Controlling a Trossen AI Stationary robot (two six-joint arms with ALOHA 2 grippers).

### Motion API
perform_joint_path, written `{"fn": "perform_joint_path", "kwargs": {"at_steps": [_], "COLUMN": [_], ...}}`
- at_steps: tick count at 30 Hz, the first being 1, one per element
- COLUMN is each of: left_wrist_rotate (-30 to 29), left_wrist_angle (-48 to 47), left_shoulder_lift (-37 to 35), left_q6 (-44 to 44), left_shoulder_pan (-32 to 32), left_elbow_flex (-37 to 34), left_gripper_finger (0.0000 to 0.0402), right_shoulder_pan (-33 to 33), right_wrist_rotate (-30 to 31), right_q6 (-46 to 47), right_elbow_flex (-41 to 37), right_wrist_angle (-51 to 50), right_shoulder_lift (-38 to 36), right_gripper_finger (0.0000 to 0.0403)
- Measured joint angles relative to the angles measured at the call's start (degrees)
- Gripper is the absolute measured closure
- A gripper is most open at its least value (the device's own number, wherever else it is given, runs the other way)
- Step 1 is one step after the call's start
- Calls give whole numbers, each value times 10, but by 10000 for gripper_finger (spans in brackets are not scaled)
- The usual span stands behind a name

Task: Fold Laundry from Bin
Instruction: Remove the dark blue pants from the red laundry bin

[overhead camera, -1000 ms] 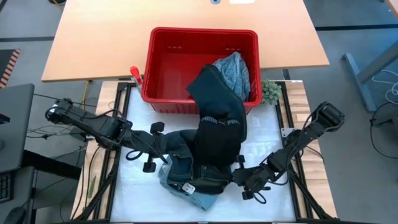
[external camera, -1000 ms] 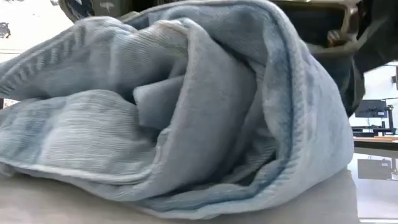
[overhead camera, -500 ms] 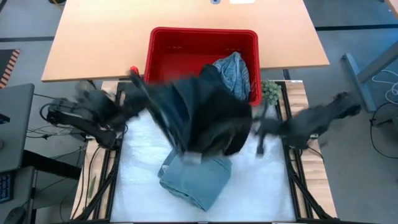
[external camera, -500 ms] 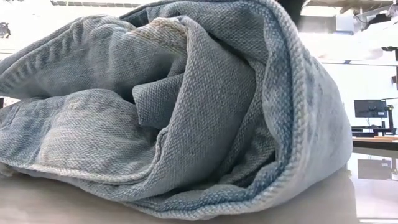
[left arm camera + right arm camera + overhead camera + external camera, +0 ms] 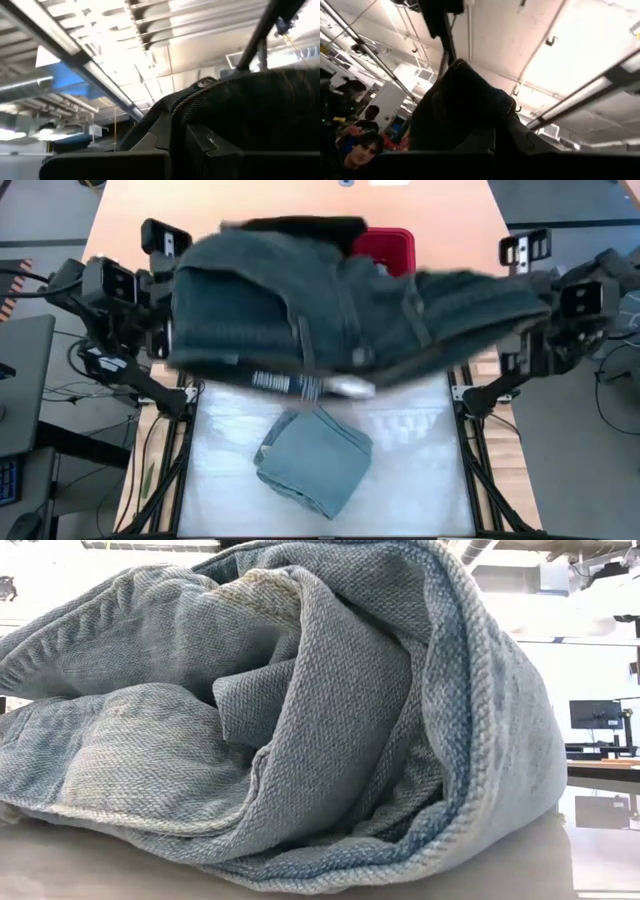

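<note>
A dark denim garment (image 5: 330, 320) of the laundry hangs spread out high above the table, between my two raised grippers. It hides most of the red bin (image 5: 395, 248). My left gripper (image 5: 172, 295) is shut on its left end and my right gripper (image 5: 515, 300) on its right end. Both point slanting upward. A pale band with lettering (image 5: 285, 382) runs along the garment's near edge. A folded light blue denim piece (image 5: 312, 470) lies flat on the white mat and fills the low view (image 5: 300, 720). My left gripper pinches a bunched fold of the dark garment (image 5: 220, 105) at its left end between its two fingers, which slant upward. The cloth is lifted clear of the table and runs across toward the other gripper. My right gripper pinches a gathered bunch of the same garment (image 5: 465, 100) at its right end, fingers slanting upward. Several layers stand up between the fingers. From there the cloth stretches to the left, clear of the table.
A tan wooden table (image 5: 130, 240) carries the bin behind the white mat (image 5: 420, 450). Black frame rails (image 5: 470, 440) run along the mat's sides. The right wrist view shows people (image 5: 360, 145) in the room beyond.
Both grippers have risen fast, tipped from pointing down to slanting up, and moved apart toward the table's left and right edges. The dark garment, which lay heaped over the bin's rim and the light denim, is lifted clear and spread wide. The light denim stays put.
</note>
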Motion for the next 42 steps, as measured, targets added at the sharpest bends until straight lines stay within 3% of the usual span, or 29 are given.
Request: {"fn": "perform_joint_path", "kwargs": {"at_steps": [3, 6, 9, 14, 22, 25, 29, 32, 36, 39, 42], "left_wrist_rotate": [-6, -14, -8, 117, 369, 428, 465, 468, 412, 324, 186], "left_wrist_angle": [-20, 94, 126, 102, 45, 51, 69, 20, -117, -255, -409], "left_shoulder_lift": [65, 75, 75, 80, 94, 114, 138, 138, 119, 96, 80], "left_q6": [37, 79, 94, 78, -26, -60, -62, -61, -55, -67, -95], "left_shoulder_pan": [-12, -14, -10, 4, -3, -21, -53, -69, -74, -75, -75], "left_elbow_flex": [101, 74, 68, 86, 91, 91, 91, 91, 92, 92, 92], "left_gripper_finger": [400, 400, 400, 400, 400, 400, 400, 400, 400, 400, 400], "right_shoulder_pan": [1, -6, -16, -36, -55, -25, 19, 20, -24, -58, -87], "right_wrist_rotate": [-5, -4, -6, -114, -408, -438, -438, -425, -333, -264, -212], "right_q6": [-13, -14, -33, -24, 220, 262, 242, 209, 183, 204, 253], "right_elbow_flex": [58, 116, 170, 159, 169, 168, 168, 169, 170, 171, 171], "right_wrist_angle": [-2, 2, 12, 72, 133, 133, 142, 47, -155, -336, -545], "right_shoulder_lift": [45, 72, 90, 81, 89, 105, 127, 121, 86, 57, 37], "right_gripper_finger": [372, 372, 372, 372, 372, 372, 371, 366, 362, 354, 345]}}
